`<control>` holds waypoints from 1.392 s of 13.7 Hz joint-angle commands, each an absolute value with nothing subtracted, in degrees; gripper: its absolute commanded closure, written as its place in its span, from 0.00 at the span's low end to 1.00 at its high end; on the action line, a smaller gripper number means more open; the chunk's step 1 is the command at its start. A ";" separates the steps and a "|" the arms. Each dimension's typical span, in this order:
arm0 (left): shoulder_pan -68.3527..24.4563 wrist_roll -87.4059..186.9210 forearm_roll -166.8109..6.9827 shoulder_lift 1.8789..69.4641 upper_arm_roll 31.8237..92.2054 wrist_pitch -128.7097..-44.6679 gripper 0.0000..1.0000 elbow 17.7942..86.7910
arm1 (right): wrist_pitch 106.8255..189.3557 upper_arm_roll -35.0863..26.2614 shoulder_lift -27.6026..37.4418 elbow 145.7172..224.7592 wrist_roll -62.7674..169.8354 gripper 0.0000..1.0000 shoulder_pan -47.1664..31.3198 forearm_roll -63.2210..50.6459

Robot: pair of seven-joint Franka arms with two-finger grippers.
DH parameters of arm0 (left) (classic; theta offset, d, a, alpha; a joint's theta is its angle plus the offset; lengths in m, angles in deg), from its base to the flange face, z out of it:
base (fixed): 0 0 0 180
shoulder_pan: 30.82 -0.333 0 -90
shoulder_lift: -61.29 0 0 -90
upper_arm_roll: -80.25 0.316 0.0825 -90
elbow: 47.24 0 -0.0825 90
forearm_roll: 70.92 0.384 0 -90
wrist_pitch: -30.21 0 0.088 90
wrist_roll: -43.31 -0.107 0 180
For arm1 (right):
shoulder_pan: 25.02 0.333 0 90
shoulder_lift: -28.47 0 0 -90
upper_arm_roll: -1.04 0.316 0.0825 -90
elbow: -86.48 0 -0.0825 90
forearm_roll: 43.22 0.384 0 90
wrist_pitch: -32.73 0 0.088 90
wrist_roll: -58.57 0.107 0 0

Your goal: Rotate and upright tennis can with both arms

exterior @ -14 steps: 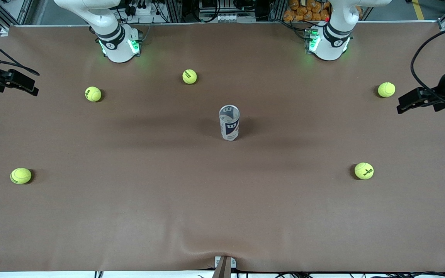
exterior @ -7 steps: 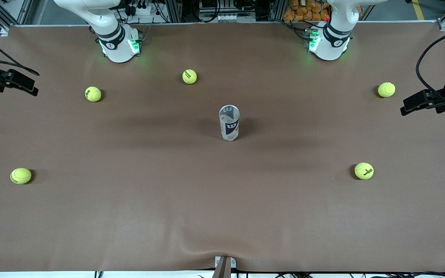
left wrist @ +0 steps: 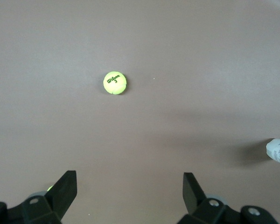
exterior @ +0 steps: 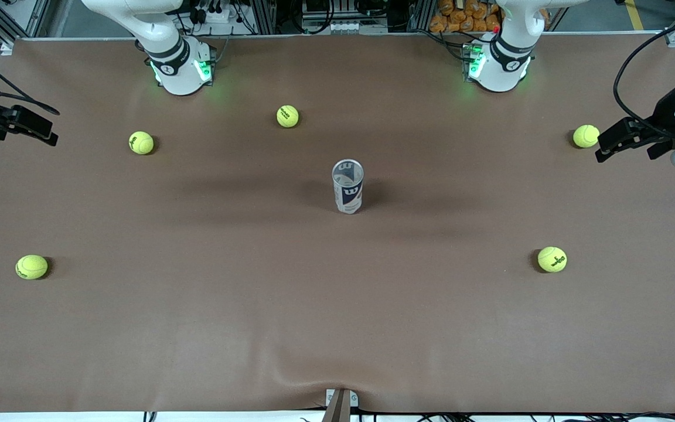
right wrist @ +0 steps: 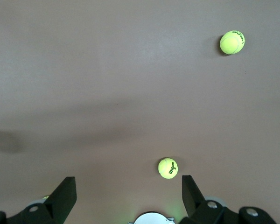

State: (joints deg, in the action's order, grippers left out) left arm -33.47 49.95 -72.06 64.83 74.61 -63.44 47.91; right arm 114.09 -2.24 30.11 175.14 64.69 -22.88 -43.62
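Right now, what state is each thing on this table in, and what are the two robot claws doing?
tennis can: standing upright mid-table, touched by nothing.
five tennis balls: lying loose and apart on the table, none in the can.
left gripper: open, empty, over the table's edge at the left arm's end, beside a ball.
right gripper: open, empty, over the table's edge at the right arm's end.

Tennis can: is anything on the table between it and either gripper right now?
Nothing visible blocks either approach. The tennis can stands upright mid-table. The left gripper hangs open at the left arm's end, beside one tennis ball; the right gripper waits open at the right arm's end. Bare table lies between.
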 commanded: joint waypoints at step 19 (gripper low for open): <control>-29.94 46.48 -70.83 66.21 77.26 -64.36 0.00 48.73 | 114.56 -1.95 29.79 174.37 64.19 0.00 -23.44 -43.22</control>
State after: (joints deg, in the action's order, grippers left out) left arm -28.99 48.47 -71.65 65.05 77.42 -64.63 48.10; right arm 114.57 -2.24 30.11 175.14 64.69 -22.88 -43.62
